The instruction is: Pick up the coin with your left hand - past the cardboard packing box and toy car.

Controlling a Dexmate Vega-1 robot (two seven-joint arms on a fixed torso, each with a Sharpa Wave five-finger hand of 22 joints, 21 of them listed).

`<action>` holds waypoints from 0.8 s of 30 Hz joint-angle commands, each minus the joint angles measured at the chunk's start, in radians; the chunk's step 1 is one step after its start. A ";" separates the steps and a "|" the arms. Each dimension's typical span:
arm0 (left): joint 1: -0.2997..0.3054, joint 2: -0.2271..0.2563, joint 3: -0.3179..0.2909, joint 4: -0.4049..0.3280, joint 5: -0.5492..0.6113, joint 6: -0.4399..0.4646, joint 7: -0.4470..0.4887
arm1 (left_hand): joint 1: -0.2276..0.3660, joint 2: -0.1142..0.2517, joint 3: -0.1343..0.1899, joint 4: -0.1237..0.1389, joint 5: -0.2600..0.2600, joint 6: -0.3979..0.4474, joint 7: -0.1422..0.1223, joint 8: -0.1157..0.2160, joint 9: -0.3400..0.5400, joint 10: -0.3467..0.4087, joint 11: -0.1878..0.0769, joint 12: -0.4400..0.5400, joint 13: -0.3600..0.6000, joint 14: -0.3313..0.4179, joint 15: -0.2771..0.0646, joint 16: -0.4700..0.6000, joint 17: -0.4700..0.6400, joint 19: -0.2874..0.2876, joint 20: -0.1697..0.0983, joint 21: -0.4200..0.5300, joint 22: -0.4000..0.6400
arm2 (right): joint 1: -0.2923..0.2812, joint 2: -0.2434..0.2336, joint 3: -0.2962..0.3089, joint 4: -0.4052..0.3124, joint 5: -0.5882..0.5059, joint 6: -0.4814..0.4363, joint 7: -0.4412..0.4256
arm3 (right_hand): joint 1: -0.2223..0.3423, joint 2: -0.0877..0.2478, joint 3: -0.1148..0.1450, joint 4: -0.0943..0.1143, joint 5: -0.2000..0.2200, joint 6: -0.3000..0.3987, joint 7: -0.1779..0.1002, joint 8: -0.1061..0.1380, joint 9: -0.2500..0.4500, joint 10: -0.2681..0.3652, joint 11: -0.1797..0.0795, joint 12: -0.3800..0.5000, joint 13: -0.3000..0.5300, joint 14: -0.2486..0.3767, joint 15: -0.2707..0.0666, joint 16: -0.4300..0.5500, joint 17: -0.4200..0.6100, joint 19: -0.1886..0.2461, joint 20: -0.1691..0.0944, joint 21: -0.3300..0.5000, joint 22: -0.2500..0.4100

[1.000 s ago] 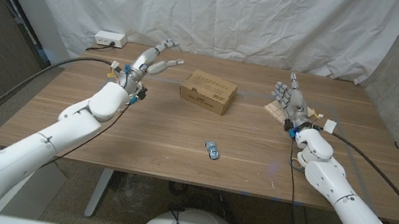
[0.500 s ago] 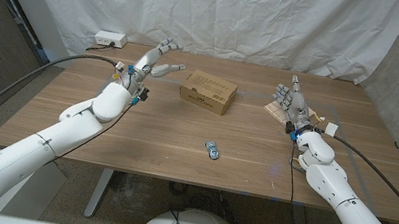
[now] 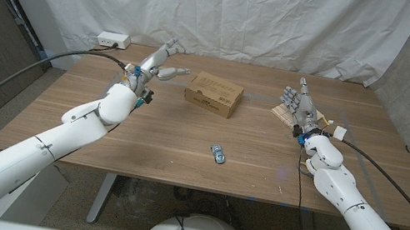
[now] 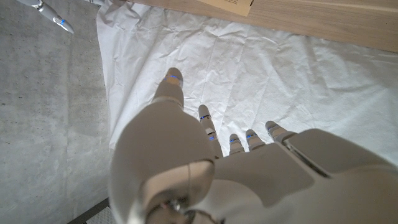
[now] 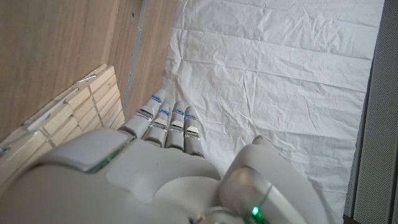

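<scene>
Fingers spread and holding nothing, the left hand (image 3: 156,64) hovers near the table's far edge beside the cardboard packing box (image 3: 214,95), well beyond the toy car (image 3: 217,154), so the reach seems underway, though I cannot make out the coin anywhere.

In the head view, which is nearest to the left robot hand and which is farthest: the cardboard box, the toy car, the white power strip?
Measured from the left robot hand in the head view:
1. Cardboard box, just to its right.
2. White power strip, at the table's far left corner; close to the box in distance, so these two are hard to rank.
3. Toy car, near the table's front middle, clearly farthest.
</scene>
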 commanded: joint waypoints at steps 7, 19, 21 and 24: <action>-0.040 0.009 0.064 -0.051 0.221 0.159 0.054 | 0.037 0.008 0.002 0.006 -0.014 0.095 0.005 0.031 0.010 -0.069 0.004 0.002 0.002 -0.049 0.009 0.002 0.001 -0.012 0.017 0.004 0.004 | 0.010 0.011 -0.003 0.011 0.000 -0.001 -0.008 | 0.001 0.013 -0.003 0.002 -0.003 0.012 -0.002 0.001 0.001 0.010 -0.001 -0.004 0.005 0.008 -0.003 0.005 0.003 0.004 0.002 -0.004 0.002; -0.086 0.020 0.112 -0.075 0.330 0.246 0.002 | 0.053 0.011 -0.002 0.012 -0.024 0.057 -0.021 0.004 0.011 -0.108 -0.024 -0.004 0.002 -0.091 -0.021 -0.006 0.002 -0.036 0.016 -0.001 0.005 | 0.022 0.018 0.000 0.023 0.015 -0.006 0.006 | 0.001 0.013 -0.005 0.001 -0.003 0.019 -0.006 0.003 0.001 0.015 -0.001 -0.003 0.005 0.017 -0.004 0.007 0.003 0.007 0.004 -0.004 0.002; -0.090 0.020 0.116 -0.079 0.342 0.255 -0.001 | 0.055 0.011 -0.003 0.013 -0.026 0.064 -0.025 0.005 0.011 -0.108 -0.027 -0.002 0.002 -0.097 -0.026 -0.006 0.002 -0.040 0.015 -0.002 0.005 | 0.023 0.014 0.001 0.015 0.014 -0.009 0.005 | 0.002 0.013 -0.005 0.001 -0.004 0.021 -0.007 0.003 0.001 0.024 -0.003 0.000 0.005 0.018 -0.004 0.007 0.003 0.008 0.005 -0.004 0.002; -0.096 0.017 0.126 -0.088 0.368 0.274 -0.003 | 0.055 0.011 -0.003 0.014 -0.026 0.063 -0.026 0.003 0.011 -0.108 -0.028 -0.001 0.002 -0.099 -0.026 -0.006 0.003 -0.043 0.014 -0.002 0.005 | 0.023 0.007 0.003 0.003 0.014 -0.015 0.003 | 0.002 0.013 -0.006 0.001 -0.004 0.024 -0.009 0.004 0.001 0.030 -0.003 0.002 0.005 0.021 -0.005 0.007 0.003 0.009 0.008 -0.004 0.002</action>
